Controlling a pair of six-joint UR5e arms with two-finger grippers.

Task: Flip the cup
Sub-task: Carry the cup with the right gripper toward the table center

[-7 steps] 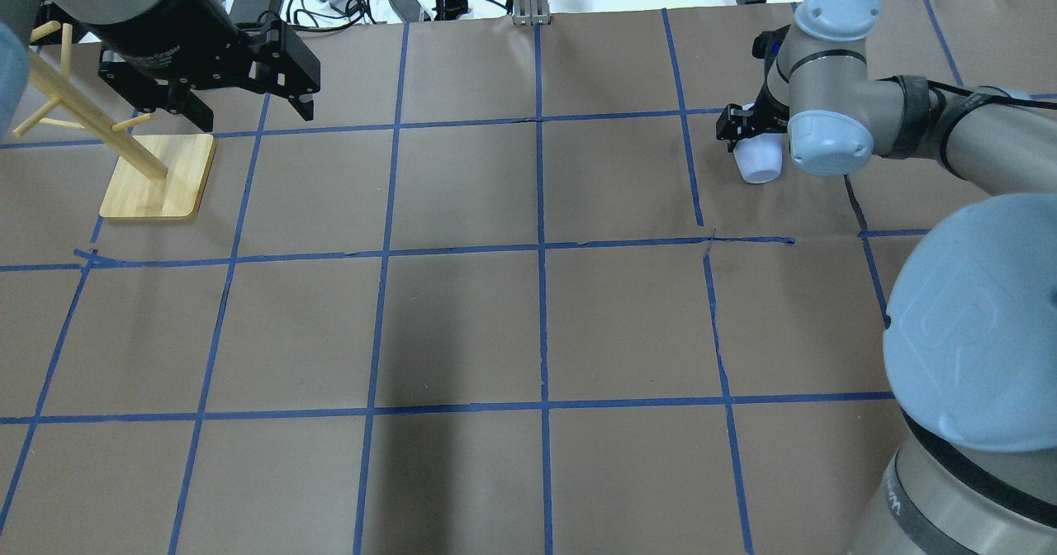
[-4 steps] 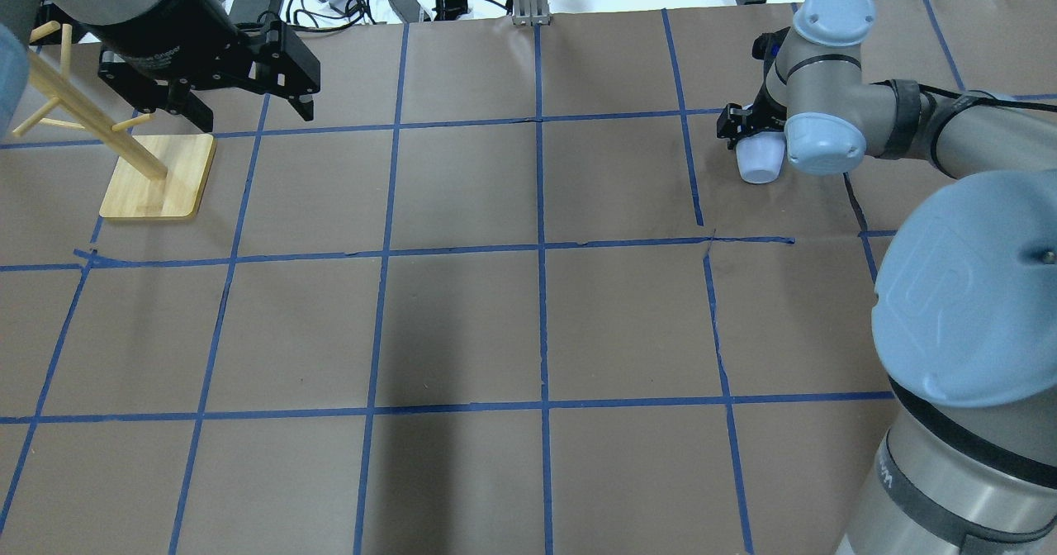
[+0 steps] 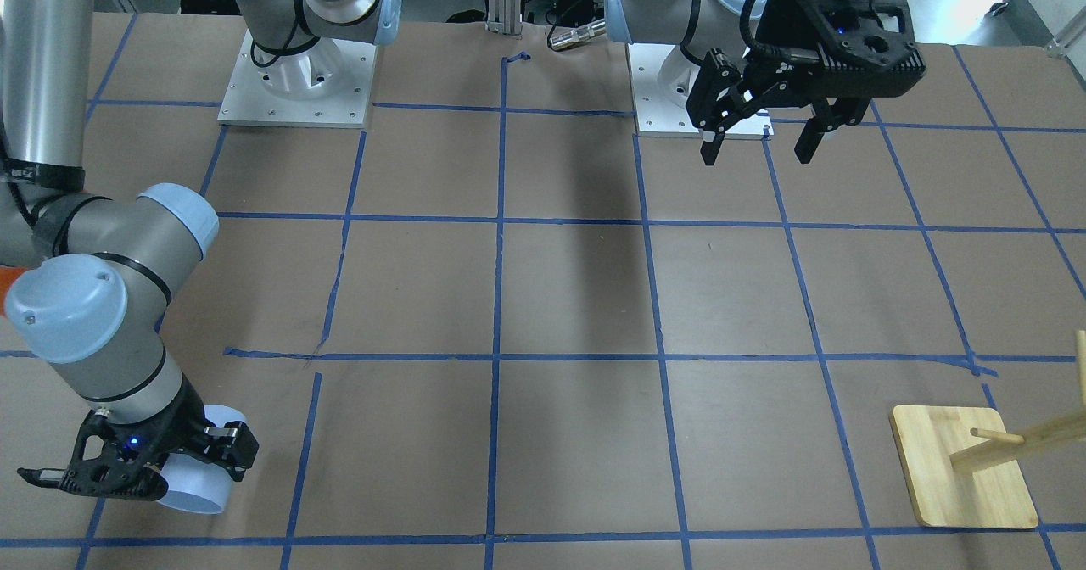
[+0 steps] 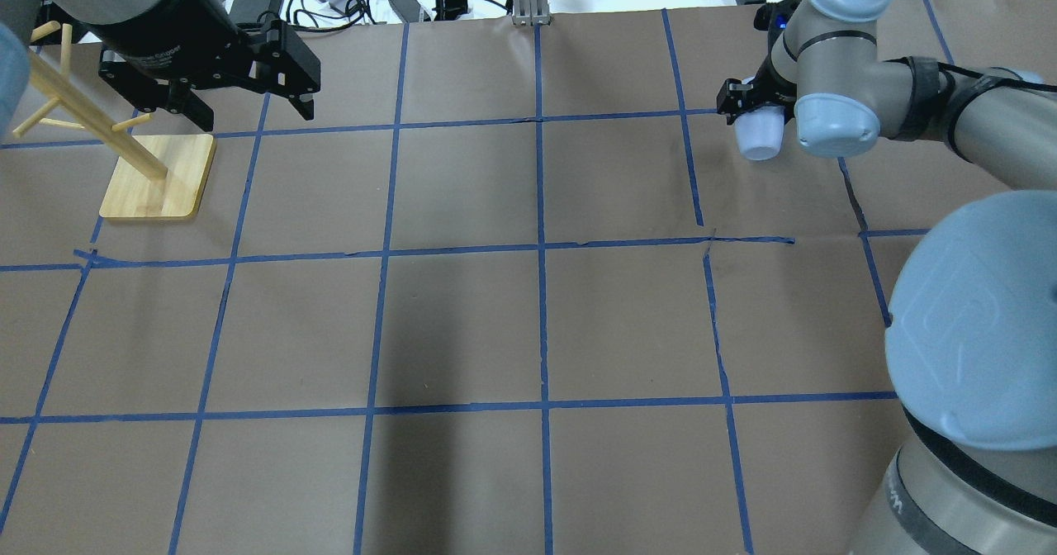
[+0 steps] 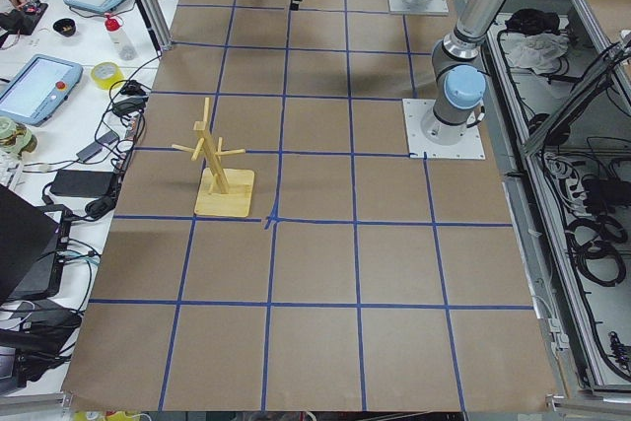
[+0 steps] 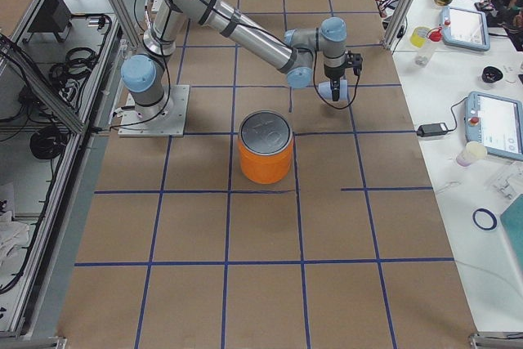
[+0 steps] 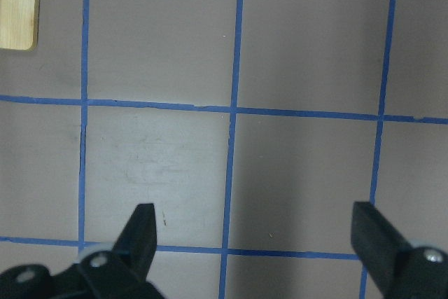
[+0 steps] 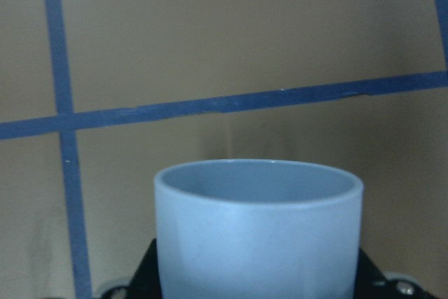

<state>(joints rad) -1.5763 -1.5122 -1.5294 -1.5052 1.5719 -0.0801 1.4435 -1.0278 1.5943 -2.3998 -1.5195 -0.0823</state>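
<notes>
**Right tool gripping cup**

Right tool (image 4: pixel 750 111) is clamped on the cup (image 8: pixel 259 229). The cup sits between its fingers, open mouth pointing away from the wrist, with the taped brown surface (image 4: pixel 462 324) beyond it. Left tool (image 3: pixel 755 156) hangs over the surface with fingers spread wide; wooden peg rack (image 4: pixel 157 177) just beside it

The desk (image 4: pixel 462 324) is covered in brown paper and ruled into large squares by blue tape (image 4: pixel 541 208), whose strips meet crookedly at one joint (image 4: pixel 710 237). A wooden peg rack (image 5: pixel 212 160) stands upright on its square base (image 4: pixel 158 177) toward the robot's left. An orange can (image 6: pixel 265 153) with a silver top stands upright toward its right. Two white mounting plates (image 3: pixel 297 78) (image 3: pixel 679 86) lie flat on the desk, carrying the arms.
</notes>
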